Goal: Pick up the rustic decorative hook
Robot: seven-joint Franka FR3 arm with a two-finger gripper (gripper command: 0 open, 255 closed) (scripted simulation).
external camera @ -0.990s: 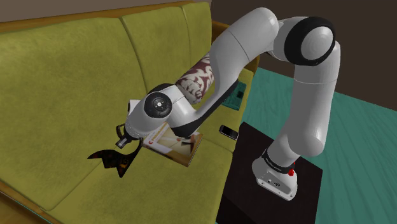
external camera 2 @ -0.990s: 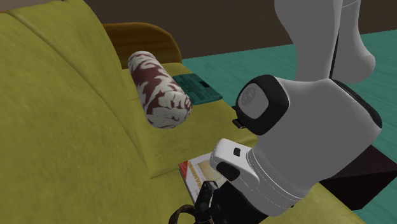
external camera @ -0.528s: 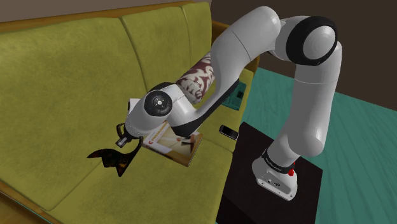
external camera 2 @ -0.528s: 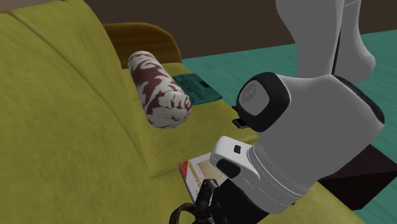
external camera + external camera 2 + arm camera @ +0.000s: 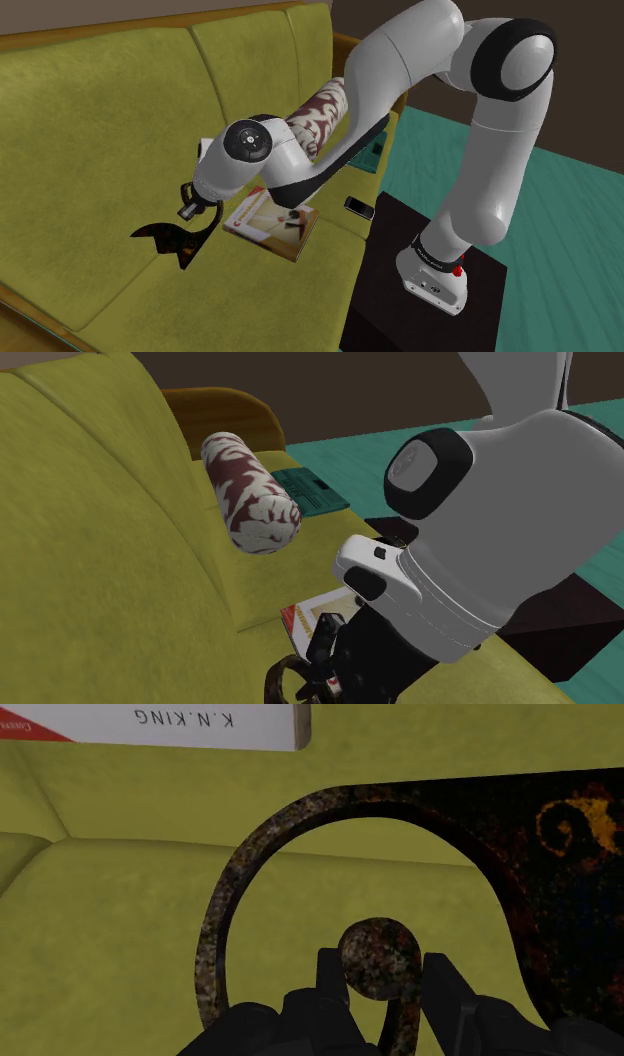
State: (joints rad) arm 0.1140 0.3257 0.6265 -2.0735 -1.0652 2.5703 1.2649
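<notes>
"K.N.KING" in dark capitals, seen upside down, on the white edge of a book point(image 5: 180, 724), small red print beside it unreadable

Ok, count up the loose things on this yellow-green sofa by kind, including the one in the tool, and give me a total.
Rusty hook, clasped in the tool: 1
Book: 1
Patterned bolster cushion: 1
Flat teal item: 1
Small black device: 1
Total: 5

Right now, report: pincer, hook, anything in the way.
Pincer shut on hook, at its knob. Hook hangs over sofa seat. Book nearby, apart from it, not blocking.
</notes>
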